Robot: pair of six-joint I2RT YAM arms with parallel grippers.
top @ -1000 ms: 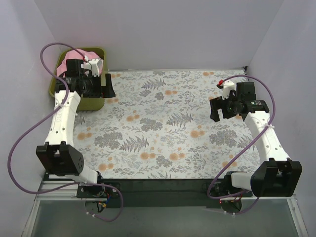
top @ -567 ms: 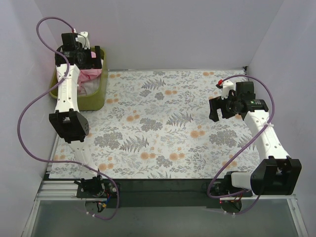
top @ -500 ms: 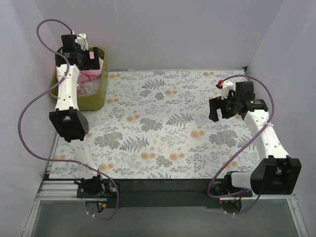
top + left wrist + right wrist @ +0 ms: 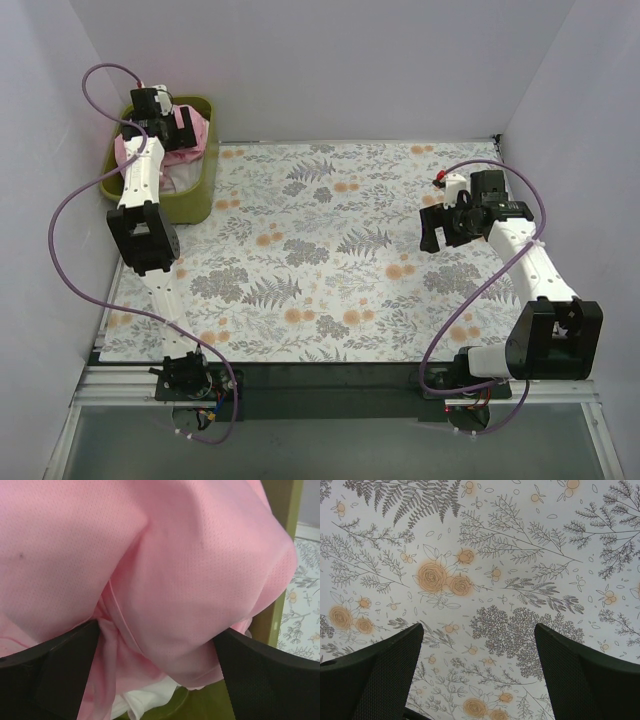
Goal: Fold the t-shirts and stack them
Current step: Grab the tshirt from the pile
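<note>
A light pink t-shirt point(image 4: 190, 570) lies bunched in the olive-green bin point(image 4: 188, 205) at the far left corner, and it fills the left wrist view. A bit of a white t-shirt point(image 4: 142, 700) shows under it. My left gripper point(image 4: 157, 630) is down in the bin, open wide, and a bulge of the pink cloth sits between its fingers point(image 4: 55, 675). From above, the left gripper point(image 4: 172, 125) covers much of the pink t-shirt point(image 4: 201, 130). My right gripper point(image 4: 436, 226) hangs open over the right side of the floral mat point(image 4: 330, 250). Nothing lies between the fingers of the right gripper point(image 4: 477, 627).
The bin's green wall point(image 4: 286, 510) stands just right of the left gripper, with the mat's edge point(image 4: 307, 580) beyond it. Purple-grey walls close in the table at the back and both sides. A purple cable point(image 4: 70, 200) loops off the left arm.
The left arm has swung from the bin's front edge to over the bin and lowered its open gripper onto the pink t-shirt. The right gripper has drifted slightly left.
</note>
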